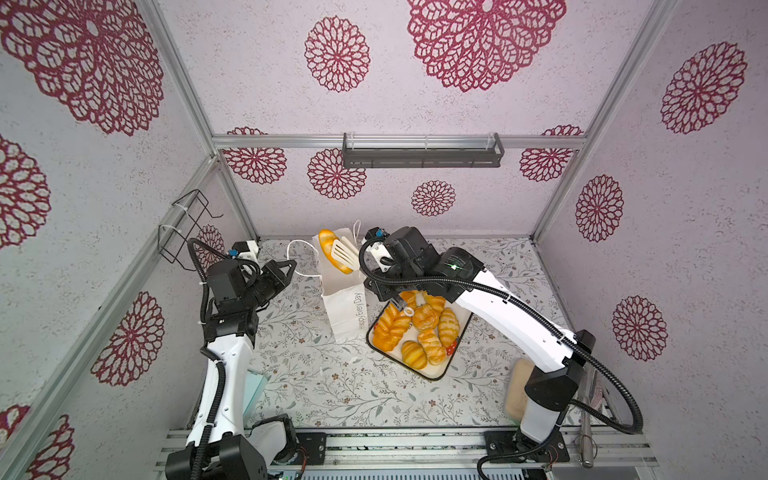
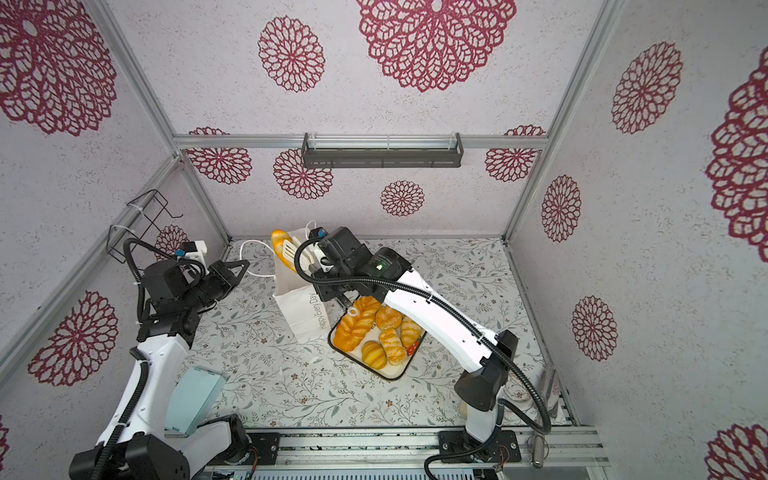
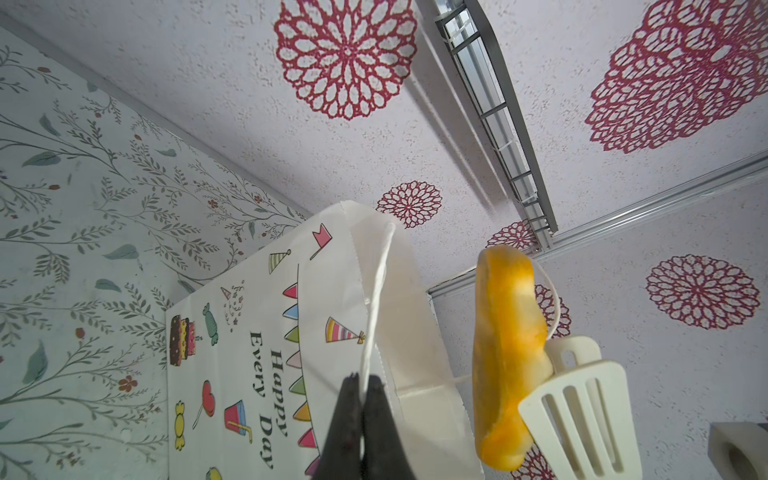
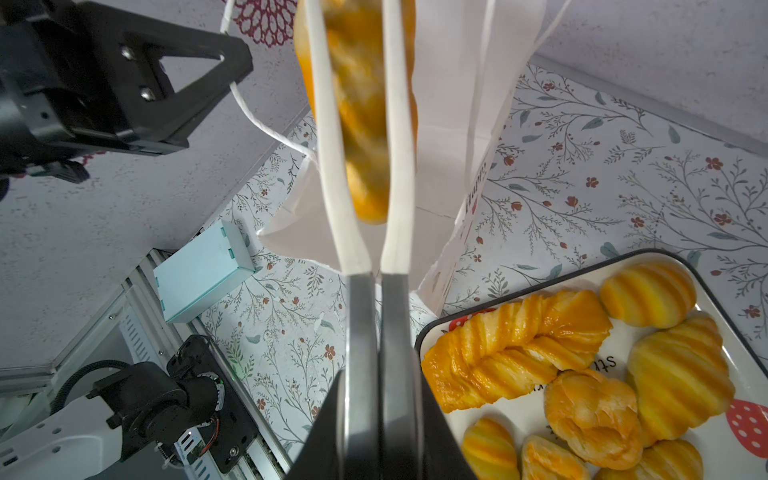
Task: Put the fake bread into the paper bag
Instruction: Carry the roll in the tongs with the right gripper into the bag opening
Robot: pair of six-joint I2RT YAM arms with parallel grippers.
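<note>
With the left gripper (image 3: 360,376) clamped on the bag (image 3: 249,332) handle (image 3: 376,307), the loaf (image 3: 505,353) is being held at the bag mouth in tongs (image 4: 328,166) squeezed by the right gripper (image 4: 378,277).

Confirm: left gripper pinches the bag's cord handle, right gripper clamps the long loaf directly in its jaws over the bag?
No: the right gripper is shut on white tongs, and those clamp the long loaf over the paper bag; see the right wrist view. The left gripper on the cord handle is correct.
</note>
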